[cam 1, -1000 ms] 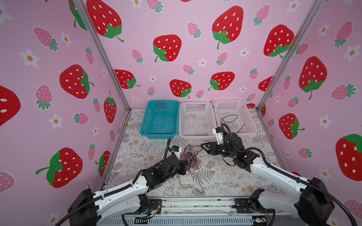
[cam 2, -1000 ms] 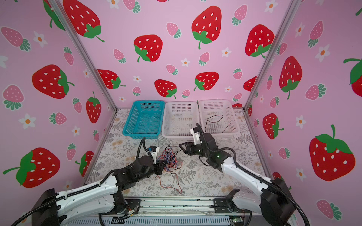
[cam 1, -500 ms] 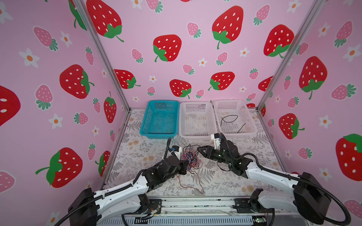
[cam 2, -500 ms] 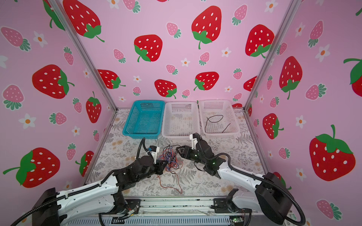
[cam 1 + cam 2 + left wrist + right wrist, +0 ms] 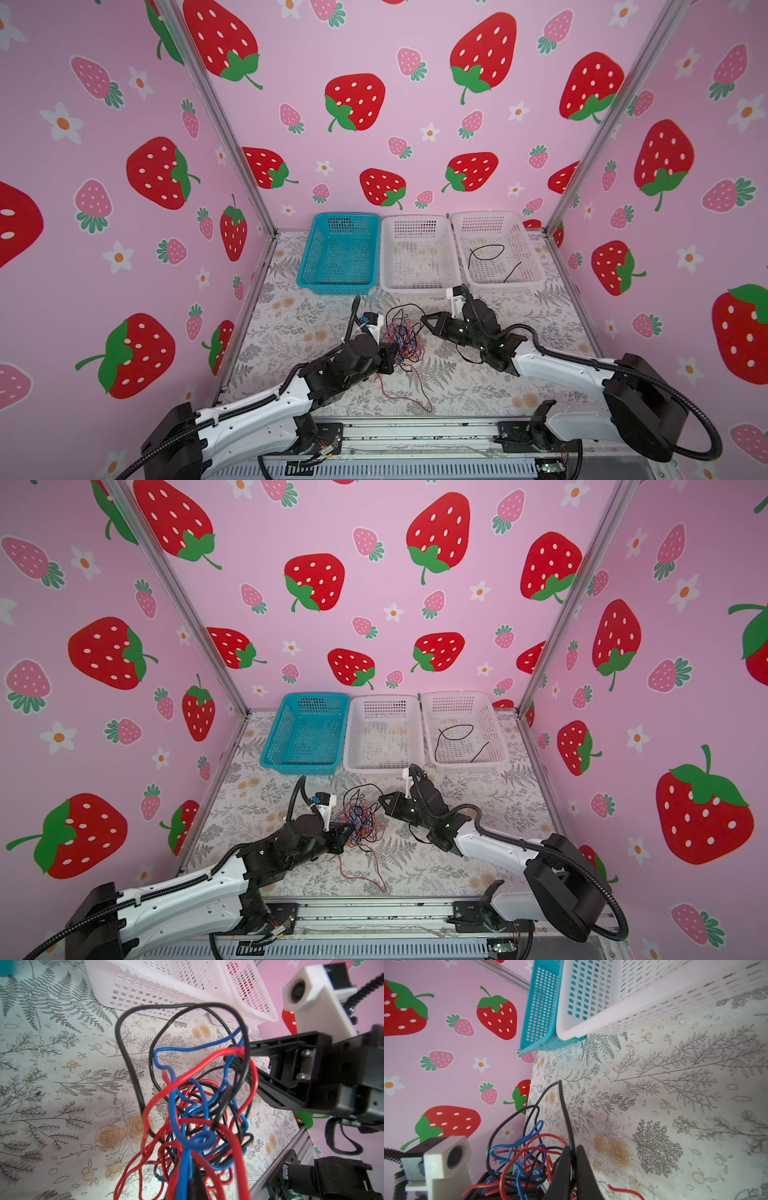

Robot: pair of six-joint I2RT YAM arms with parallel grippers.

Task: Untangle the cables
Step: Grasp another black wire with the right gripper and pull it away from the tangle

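Note:
The cables [image 5: 402, 338] [image 5: 359, 821] form a tangle of thin red, blue and black wires, lifted a little off the floral mat between both arms. My left gripper [image 5: 388, 355] [image 5: 343, 838] is shut on the tangle's lower side; in the left wrist view the wires bunch together at its jaws [image 5: 193, 1180]. My right gripper [image 5: 424, 319] [image 5: 380, 800] reaches in from the right. Its tips [image 5: 572, 1150] are shut on a black cable [image 5: 564, 1109] that loops out of the tangle. One red cable [image 5: 409, 397] trails toward the front edge.
Three baskets stand at the back: a blue basket [image 5: 338, 287], a middle white basket [image 5: 419, 289] and a right white basket [image 5: 536, 266] that holds a loose black cable [image 5: 486, 255]. Pink walls close in three sides, and a metal rail [image 5: 415, 432] runs along the front.
My right gripper has moved left and down from near the white baskets to the tangle, and its jaws have shut on a black cable. The left arm has stayed still.

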